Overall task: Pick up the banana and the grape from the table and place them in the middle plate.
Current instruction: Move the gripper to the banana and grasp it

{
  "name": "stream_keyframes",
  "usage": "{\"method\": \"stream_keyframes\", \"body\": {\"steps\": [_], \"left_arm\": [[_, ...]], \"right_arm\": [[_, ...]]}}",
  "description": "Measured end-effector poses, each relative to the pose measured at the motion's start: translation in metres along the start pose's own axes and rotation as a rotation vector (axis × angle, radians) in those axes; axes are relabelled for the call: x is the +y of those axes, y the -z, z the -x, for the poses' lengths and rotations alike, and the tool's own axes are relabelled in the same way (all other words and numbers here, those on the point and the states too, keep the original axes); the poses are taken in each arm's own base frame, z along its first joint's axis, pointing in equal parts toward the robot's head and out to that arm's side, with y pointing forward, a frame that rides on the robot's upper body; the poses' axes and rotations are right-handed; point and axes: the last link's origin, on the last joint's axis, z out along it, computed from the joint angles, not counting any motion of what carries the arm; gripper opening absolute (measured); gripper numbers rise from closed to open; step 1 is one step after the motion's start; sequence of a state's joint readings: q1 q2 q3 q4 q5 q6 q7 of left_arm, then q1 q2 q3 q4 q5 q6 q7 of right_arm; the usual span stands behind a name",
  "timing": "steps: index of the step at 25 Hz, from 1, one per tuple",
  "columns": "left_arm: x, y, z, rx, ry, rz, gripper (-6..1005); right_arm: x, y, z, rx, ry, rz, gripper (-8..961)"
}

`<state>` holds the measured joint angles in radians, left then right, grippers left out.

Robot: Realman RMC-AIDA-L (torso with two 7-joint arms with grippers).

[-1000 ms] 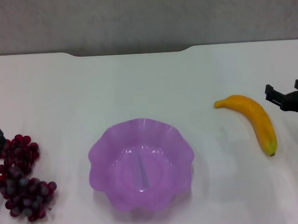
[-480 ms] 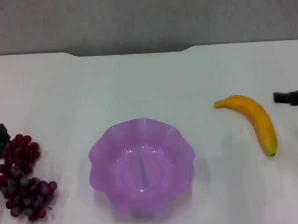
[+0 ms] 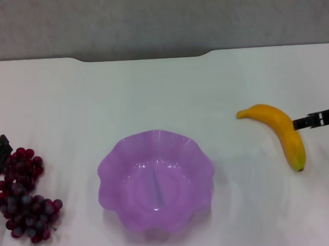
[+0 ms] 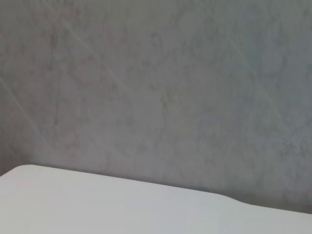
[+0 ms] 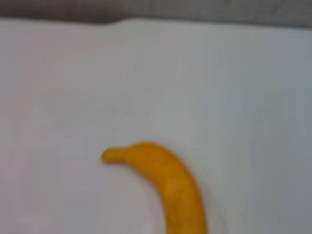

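Grey wall point(image 3: 159, 18) behind, w/ mottled surface close up.

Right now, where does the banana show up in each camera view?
Head view: the banana lies right of the purple dish, the right gripper beside it.
Left wrist view: not in it.
Right wrist view: the banana, cut off by the frame edge.
Shared landmark: the table's notched far edge.

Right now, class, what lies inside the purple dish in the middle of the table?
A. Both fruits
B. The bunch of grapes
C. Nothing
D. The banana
C: the purple dish holds nothing; the banana lies on the table toward the robot's right, and the grapes lie on it toward the left.
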<state>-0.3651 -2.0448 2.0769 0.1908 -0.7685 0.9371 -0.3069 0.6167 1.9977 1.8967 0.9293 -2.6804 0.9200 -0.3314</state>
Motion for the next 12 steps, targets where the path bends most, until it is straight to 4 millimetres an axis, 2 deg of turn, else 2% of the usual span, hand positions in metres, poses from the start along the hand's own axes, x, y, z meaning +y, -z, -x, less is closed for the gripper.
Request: {"method": "stream_keyframes", "body": {"steps": [5,12], "left_arm": [[0.001,-0.001,0.0,0.001,-0.001,0.003,886],[0.003,-0.003,-0.002,0.005,-0.002,0.011,886]], "right_arm": [[0.004,-0.016,-0.006,0.03,0.01,-0.003,888],[0.003,-0.024,-0.011,0.028,0.017,-0.019,889]]}}
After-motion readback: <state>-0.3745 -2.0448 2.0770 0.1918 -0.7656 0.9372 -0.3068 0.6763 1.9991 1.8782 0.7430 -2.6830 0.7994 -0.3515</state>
